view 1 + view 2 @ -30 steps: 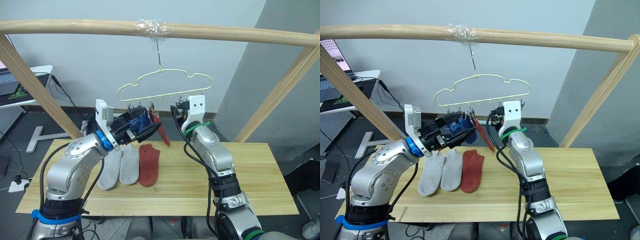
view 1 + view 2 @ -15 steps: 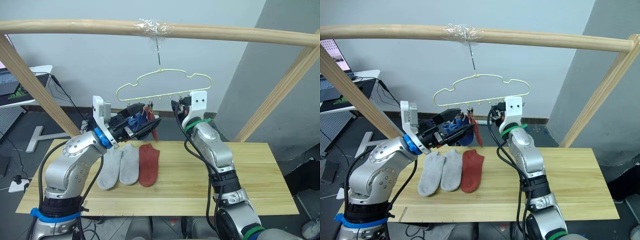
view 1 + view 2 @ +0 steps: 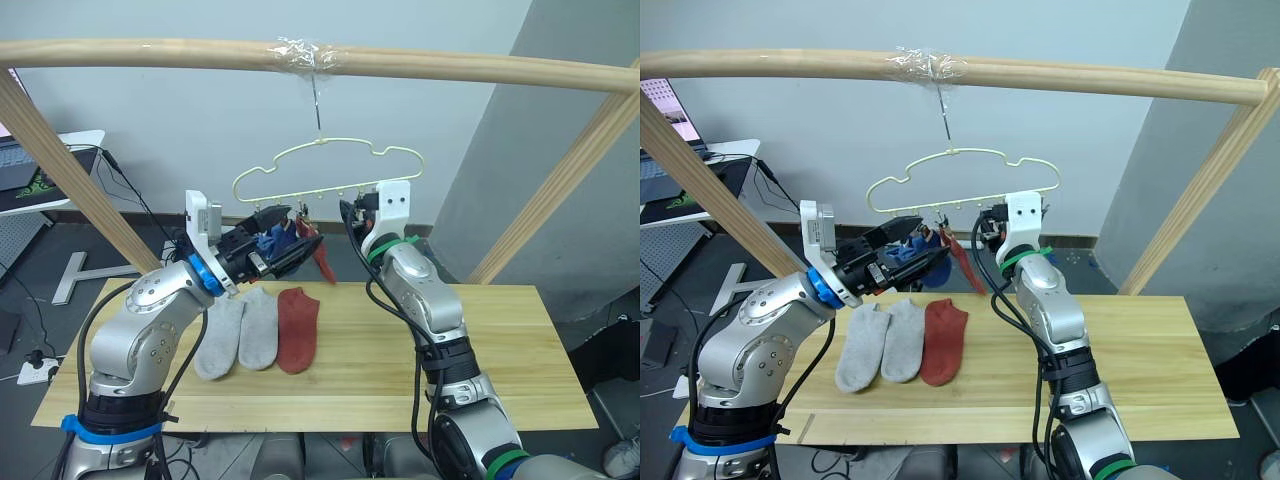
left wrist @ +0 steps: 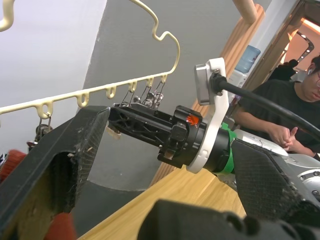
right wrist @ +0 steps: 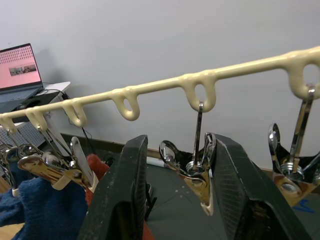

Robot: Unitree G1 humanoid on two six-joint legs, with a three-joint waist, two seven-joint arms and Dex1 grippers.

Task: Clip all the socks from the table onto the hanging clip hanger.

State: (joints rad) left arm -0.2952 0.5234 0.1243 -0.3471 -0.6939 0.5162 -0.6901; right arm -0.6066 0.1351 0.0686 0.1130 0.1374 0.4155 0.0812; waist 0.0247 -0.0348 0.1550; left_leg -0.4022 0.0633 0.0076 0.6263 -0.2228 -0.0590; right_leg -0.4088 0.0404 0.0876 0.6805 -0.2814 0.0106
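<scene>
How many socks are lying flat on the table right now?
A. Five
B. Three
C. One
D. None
B: two grey socks and one red sock lie side by side on the table; the other socks are up by the hanger.

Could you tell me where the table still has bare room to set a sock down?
The table is bare on its whole right half, from the red sock to the right edge. The left part is crowded: two grey socks lie side by side against the red one.
</scene>
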